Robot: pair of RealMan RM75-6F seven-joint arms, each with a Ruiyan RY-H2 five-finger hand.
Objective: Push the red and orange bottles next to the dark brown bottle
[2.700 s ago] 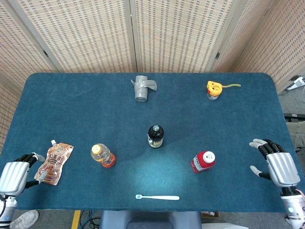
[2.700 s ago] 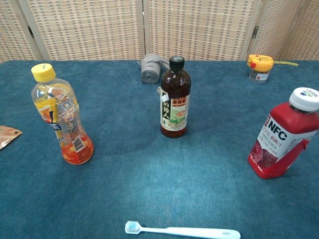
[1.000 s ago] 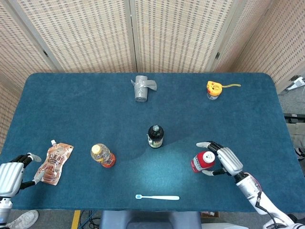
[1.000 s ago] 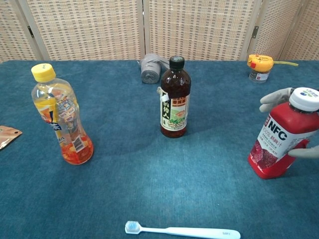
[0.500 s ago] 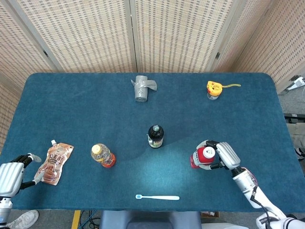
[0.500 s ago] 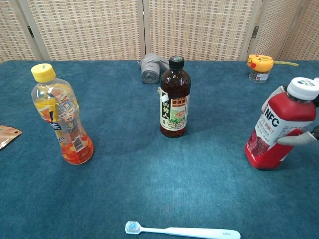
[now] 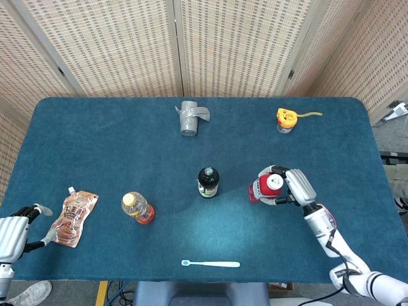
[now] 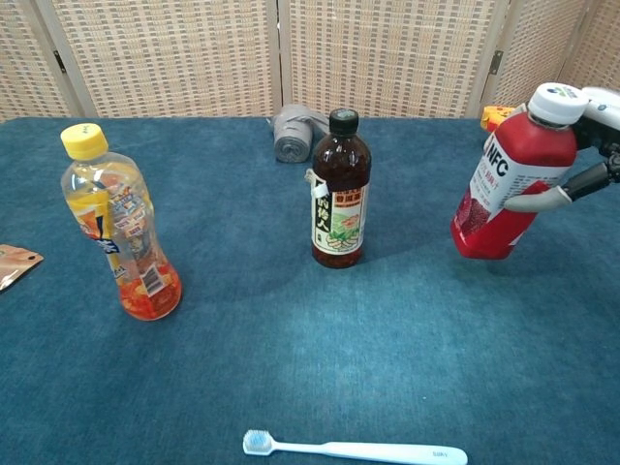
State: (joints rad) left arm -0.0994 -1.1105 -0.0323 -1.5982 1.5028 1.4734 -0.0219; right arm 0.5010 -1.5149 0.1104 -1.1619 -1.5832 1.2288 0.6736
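Observation:
The dark brown bottle [image 7: 208, 182] [image 8: 340, 194] stands upright mid-table. Just to its right, the red bottle [image 7: 265, 187] [image 8: 506, 189] with a white cap leans away from it with a gap between them. My right hand [image 7: 294, 185] [image 8: 585, 145] grips the red bottle from the right, its fingers [image 8: 542, 201] wrapped round the body. The orange bottle [image 7: 138, 208] [image 8: 122, 235] with a yellow cap stands upright well left of the brown one. My left hand [image 7: 14, 234] hovers open at the table's near left corner, beside a pouch, holding nothing.
A brown spouted pouch [image 7: 74, 217] [image 8: 14, 264] lies near the left hand. A white toothbrush [image 7: 211, 263] [image 8: 355, 449] lies along the front edge. At the back sit a grey tape roll [image 7: 189, 118] [image 8: 291, 135] and a small jar with a yellow top.
My right hand came in from the right edge, took hold of the red bottle, and has moved it left and farther back toward the brown bottle, tilting it. The left hand slipped slightly off-frame.

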